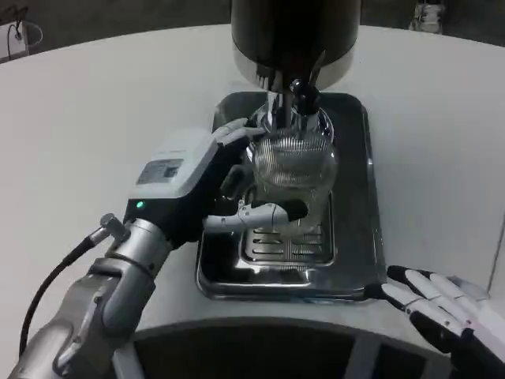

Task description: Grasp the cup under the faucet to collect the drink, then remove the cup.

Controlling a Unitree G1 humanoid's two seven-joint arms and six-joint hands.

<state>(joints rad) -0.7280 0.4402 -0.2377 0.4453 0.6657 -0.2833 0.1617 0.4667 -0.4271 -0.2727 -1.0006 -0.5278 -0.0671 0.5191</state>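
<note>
A clear ribbed glass cup (292,164) stands on the drip tray's grate, right below the black-knobbed faucet (302,93) of the dark drink dispenser (293,35). My left hand (207,187) is letting go of the cup at its left side, with fingers spreading away from the glass. The cup looks upright; I cannot tell whether any liquid is in it. My right hand (446,304) hovers above the table at the lower right, fingers spread, holding nothing.
The shiny metal drip tray (359,229) with a slotted grate (288,241) sits under the dispenser. White table surface (95,118) extends to the left and right. The table's front edge curves along the bottom, with a dark gap below it.
</note>
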